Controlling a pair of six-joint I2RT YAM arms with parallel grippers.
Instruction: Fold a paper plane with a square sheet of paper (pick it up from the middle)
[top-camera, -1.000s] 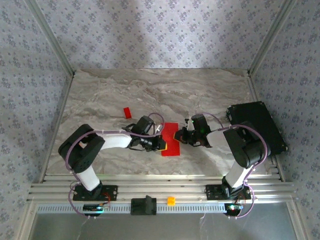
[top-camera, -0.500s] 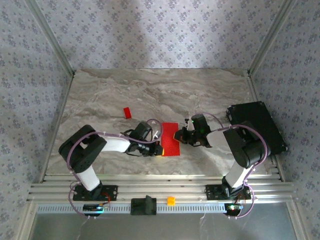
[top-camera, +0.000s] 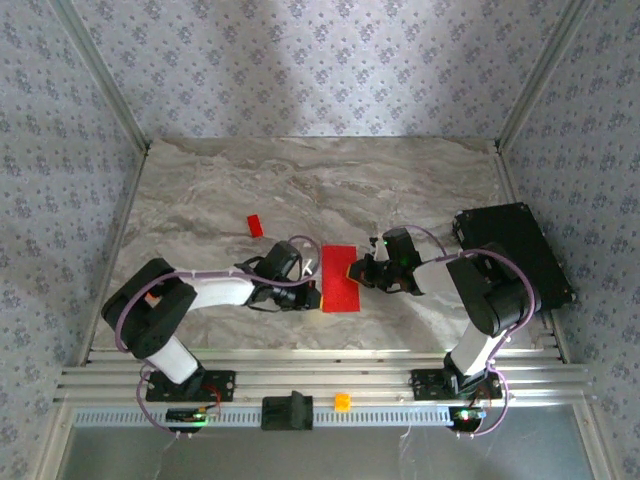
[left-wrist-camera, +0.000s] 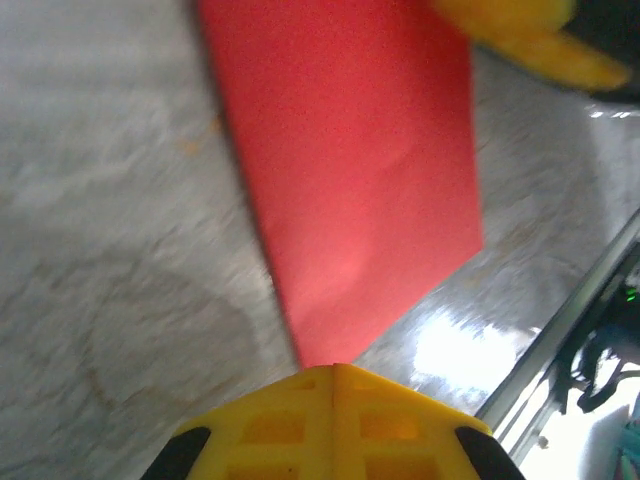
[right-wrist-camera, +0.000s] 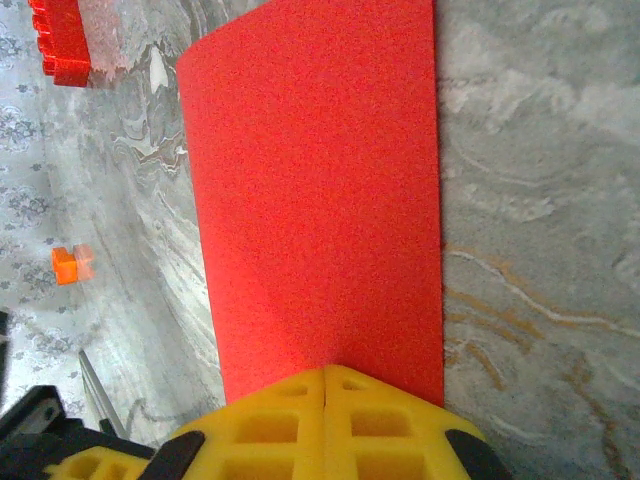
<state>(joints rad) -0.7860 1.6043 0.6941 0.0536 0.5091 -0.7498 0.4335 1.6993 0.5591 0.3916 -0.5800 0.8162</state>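
Paper, one red sheet (top-camera: 338, 285), flanked by left hand (top-camera: 315, 292) and right hand (top-camera: 352, 272).

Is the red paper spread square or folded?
Folded, apparently in half: the red paper lies flat as a narrow rectangle, not a square.

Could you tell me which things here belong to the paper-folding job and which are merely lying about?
Job: thin bright red paper sheet, rectangular; left gripper; right gripper.
Lying about: small red rectangular block; small orange cube; flat black box.
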